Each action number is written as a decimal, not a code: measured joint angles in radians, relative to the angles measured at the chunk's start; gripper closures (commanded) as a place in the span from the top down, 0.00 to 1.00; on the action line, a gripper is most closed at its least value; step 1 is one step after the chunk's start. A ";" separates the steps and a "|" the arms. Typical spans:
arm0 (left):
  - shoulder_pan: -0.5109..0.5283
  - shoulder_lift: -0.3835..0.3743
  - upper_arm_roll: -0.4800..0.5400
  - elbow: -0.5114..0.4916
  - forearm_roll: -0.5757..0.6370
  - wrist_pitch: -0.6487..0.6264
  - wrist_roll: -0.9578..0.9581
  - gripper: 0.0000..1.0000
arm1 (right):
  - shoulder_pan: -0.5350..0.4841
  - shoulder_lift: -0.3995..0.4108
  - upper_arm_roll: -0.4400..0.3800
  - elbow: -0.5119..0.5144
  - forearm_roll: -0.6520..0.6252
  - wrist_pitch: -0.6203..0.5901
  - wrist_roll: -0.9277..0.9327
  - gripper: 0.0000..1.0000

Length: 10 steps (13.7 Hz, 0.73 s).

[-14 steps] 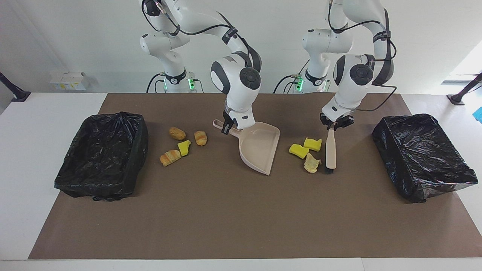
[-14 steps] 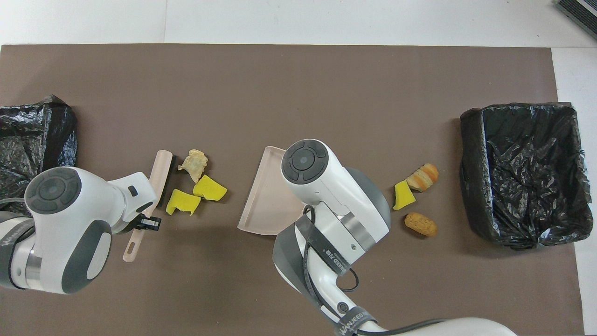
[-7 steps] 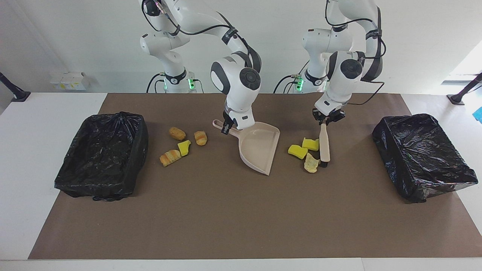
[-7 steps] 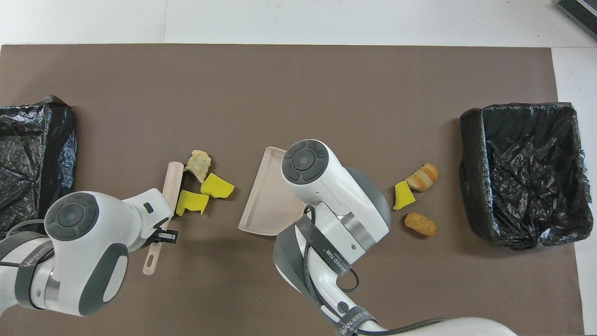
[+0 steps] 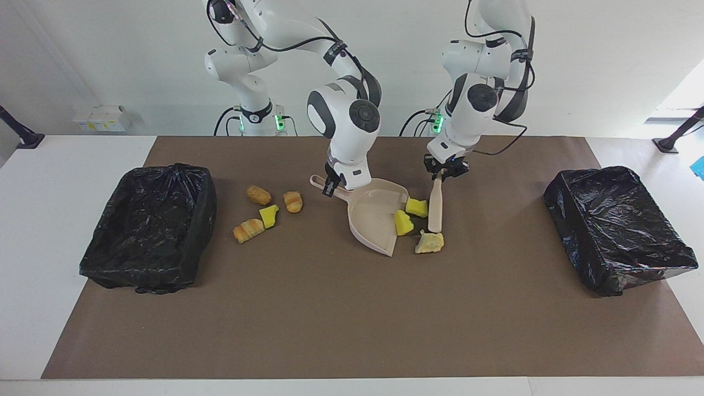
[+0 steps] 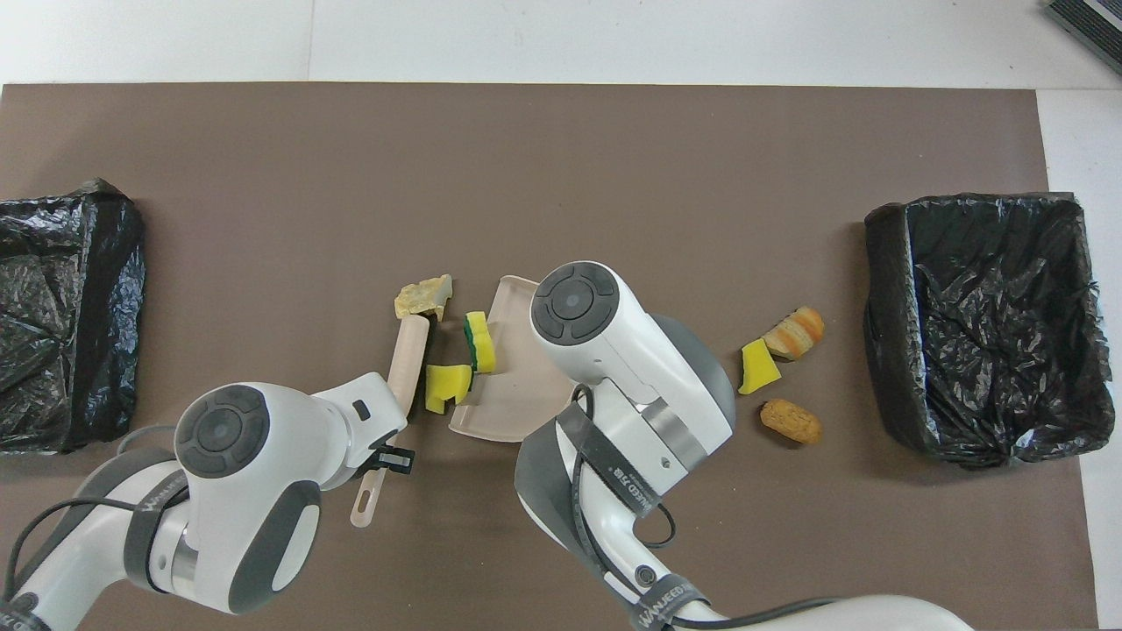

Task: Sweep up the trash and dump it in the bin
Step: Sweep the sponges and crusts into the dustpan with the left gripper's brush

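The beige plastic dustpan point(image 5: 375, 220) was held by its handle in the right gripper point(image 5: 331, 186), its fingers clamped tight. The beige-handled brush point(image 5: 435, 203) was gripped by the left gripper point(image 5: 444, 171), bristles down on the brown mat point(image 5: 330, 308). Two yellow sponge chunks point(image 5: 410, 215) were pressed against the dustpan's mouth, the pale crinkled chip point(image 5: 429, 242) just beside them. Four more scraps point(image 5: 267, 212) were left near the black-lined bin point(image 5: 148, 231) at the right arm's end.

three yellow sponge chunks point(image 5: 404, 223), three bread pieces point(image 5: 248, 230), one chip point(image 5: 429, 242), two lined bins point(image 5: 148, 226), one dustpan point(image 5: 374, 217), one brush point(image 5: 435, 204).
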 measured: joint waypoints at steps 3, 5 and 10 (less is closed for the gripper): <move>-0.107 0.005 -0.001 0.007 -0.059 0.041 -0.060 0.00 | 0.000 0.000 -0.002 -0.002 0.000 0.000 0.000 0.00; -0.178 0.008 -0.001 0.031 -0.065 0.047 -0.124 0.00 | 0.000 0.000 -0.002 -0.003 0.000 0.000 0.000 0.00; -0.191 0.012 0.014 0.129 -0.049 -0.039 -0.176 0.00 | 0.000 -0.001 -0.002 -0.003 0.000 0.000 0.000 0.00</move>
